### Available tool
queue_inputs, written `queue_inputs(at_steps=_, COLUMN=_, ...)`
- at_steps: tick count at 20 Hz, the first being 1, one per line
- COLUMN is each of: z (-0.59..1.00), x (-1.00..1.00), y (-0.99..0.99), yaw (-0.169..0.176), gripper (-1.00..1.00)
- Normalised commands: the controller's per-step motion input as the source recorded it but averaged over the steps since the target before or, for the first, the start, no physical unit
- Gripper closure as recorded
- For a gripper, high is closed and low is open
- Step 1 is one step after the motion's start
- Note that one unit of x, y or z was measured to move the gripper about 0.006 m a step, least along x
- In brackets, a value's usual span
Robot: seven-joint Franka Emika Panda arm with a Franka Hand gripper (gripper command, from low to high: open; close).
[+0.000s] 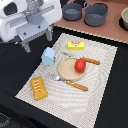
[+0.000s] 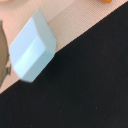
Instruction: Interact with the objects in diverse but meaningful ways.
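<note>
My gripper [image 1: 38,40] hangs open and holds nothing, above the black table just off the placemat's far corner on the exterior view's left. The light blue house-shaped carton [image 1: 48,56] stands upright on the mat just below it, untouched. In the wrist view the carton [image 2: 32,47] is at the upper left, and one of my fingers shows at the left edge. A red tomato [image 1: 80,64] rests on a round wooden plate [image 1: 65,72]. Behind the plate lies the flat yellow box [image 1: 76,45]. The orange ridged block [image 1: 39,87] lies near the mat's front corner.
A beige placemat [image 1: 100,95] covers the black table [image 2: 85,85]. A fork [image 1: 70,82] and a knife [image 1: 92,61], both orange-handled, lie beside the plate. Two grey pots [image 1: 72,11] [image 1: 96,14] stand on a brown surface at the back.
</note>
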Motion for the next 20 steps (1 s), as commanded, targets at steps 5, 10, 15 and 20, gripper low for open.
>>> queue_inputs(at_steps=5, z=-0.31, x=0.30, y=-0.55, yaw=-0.095, gripper=-1.00)
queue_inputs(at_steps=10, z=-0.34, x=0.13, y=-0.31, yaw=-0.063, gripper=-1.00)
queue_inputs(at_steps=15, z=-0.33, x=0.24, y=-0.20, yaw=-0.063, gripper=-1.00)
queue_inputs(at_steps=20, z=-0.35, x=0.25, y=-0.19, yaw=-0.045, gripper=-1.00)
